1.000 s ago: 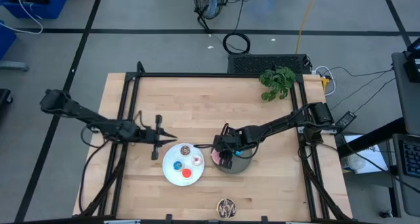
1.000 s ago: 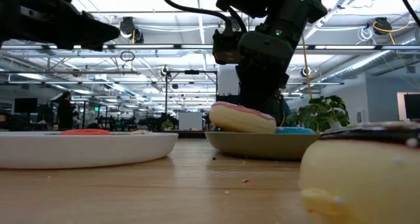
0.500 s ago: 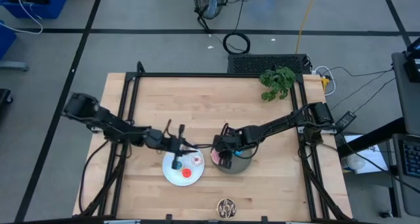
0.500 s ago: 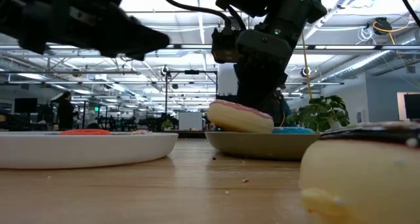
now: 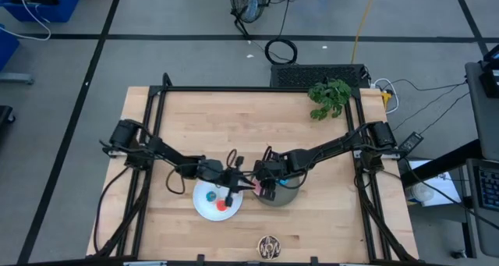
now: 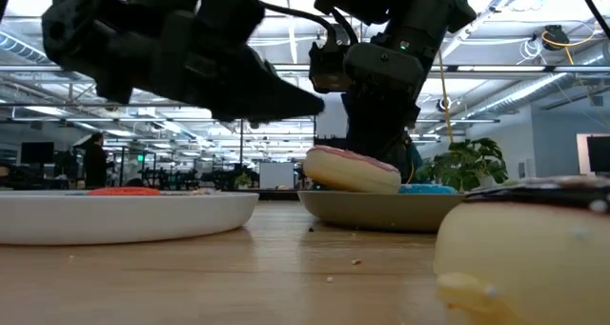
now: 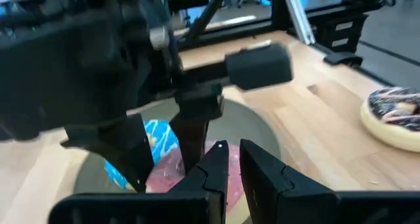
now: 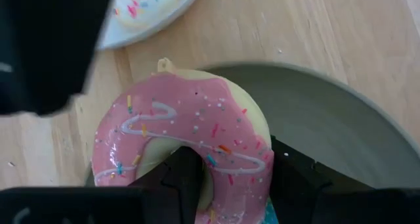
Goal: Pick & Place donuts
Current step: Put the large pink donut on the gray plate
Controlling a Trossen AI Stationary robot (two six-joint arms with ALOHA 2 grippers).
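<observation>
High view: right gripper [image 5: 267, 185] sits over the grey plate [image 5: 288, 196]; left gripper [image 5: 248, 185] at its 9 o'clock above the white plate [image 5: 204, 210].
Right wrist view: fingers clamp the pink donut [image 8: 184, 145].
Left wrist view: fingers nearly together, empty

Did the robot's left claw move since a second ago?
Yes. In the high view the left gripper has travelled rightward, across the white plate, toward the grey plate.
</observation>
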